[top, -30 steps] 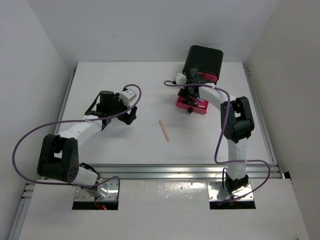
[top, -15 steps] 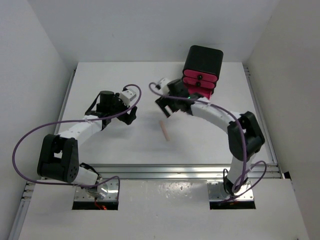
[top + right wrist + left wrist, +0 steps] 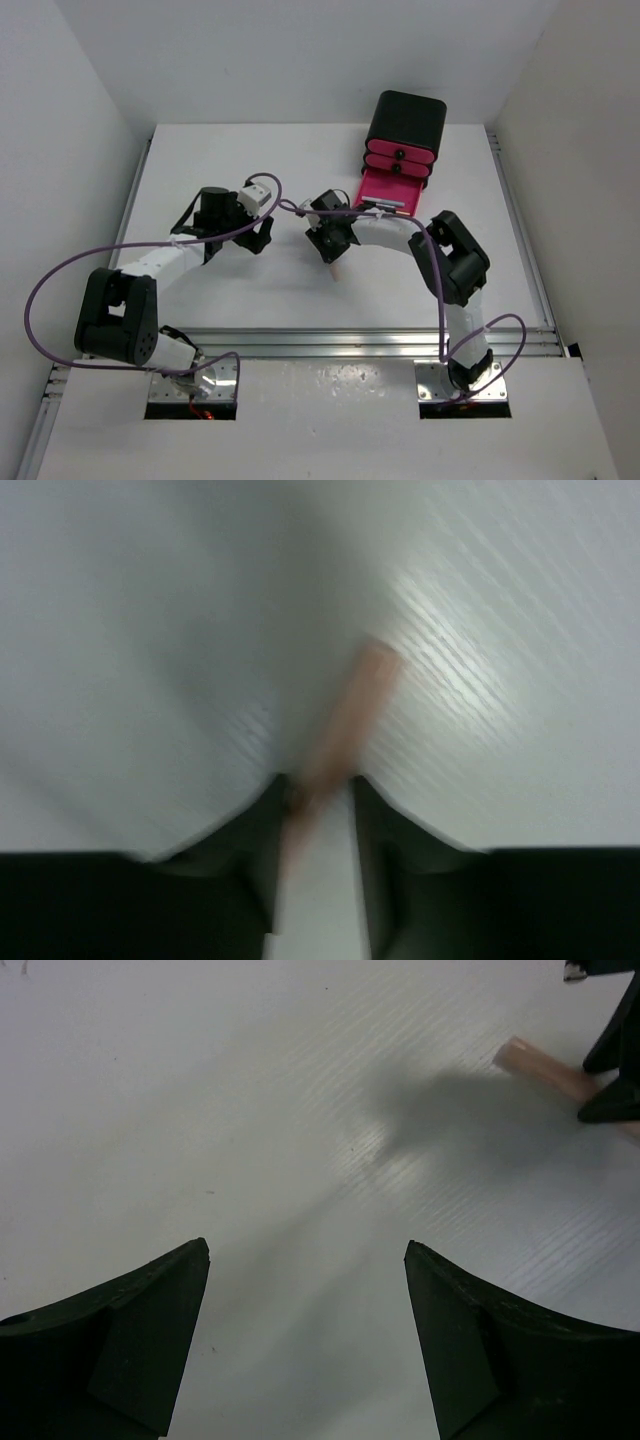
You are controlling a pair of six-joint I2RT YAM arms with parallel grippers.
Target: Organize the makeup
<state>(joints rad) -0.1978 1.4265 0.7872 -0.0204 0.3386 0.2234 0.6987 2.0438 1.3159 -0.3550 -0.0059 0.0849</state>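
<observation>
Jaws: left gripper (image 3: 305, 1250) wide open above the tabletop (image 3: 200, 1080), holding nothing. Right gripper (image 3: 315, 780) straddles the tan stick (image 3: 350, 710), midway between left and right edges; view blurred, cannot tell if clamped. Black box (image 3: 405, 120) at far edge, pink drawer (image 3: 380, 188) open.

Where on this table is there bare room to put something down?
Bare: the far-left corner of the table behind the left arm, and the near strip before the front rail. Crowded: the middle, where the right gripper straddles the tan stick near the open drawer.
</observation>
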